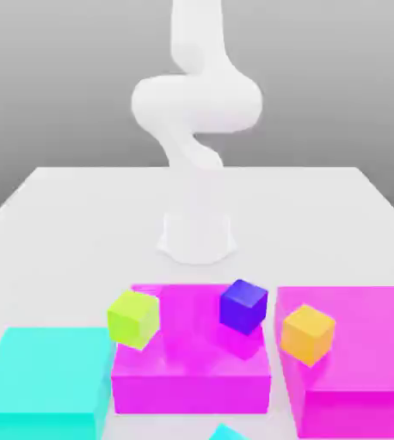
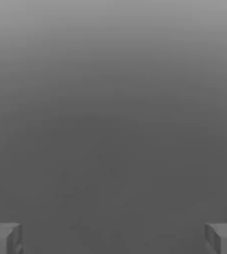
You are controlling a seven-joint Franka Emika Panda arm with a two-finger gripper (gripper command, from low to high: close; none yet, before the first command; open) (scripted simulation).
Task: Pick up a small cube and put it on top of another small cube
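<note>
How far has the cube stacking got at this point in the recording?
Nothing looks done: the indigo cube has no cube on top, and the small cyan cube is apart from it, at the exterior view's bottom edge. Nothing is in hand: the gripper stands open with nothing between its fingers. Left: grasp the cyan cube, lift it, set it on the indigo one and let go.
</note>
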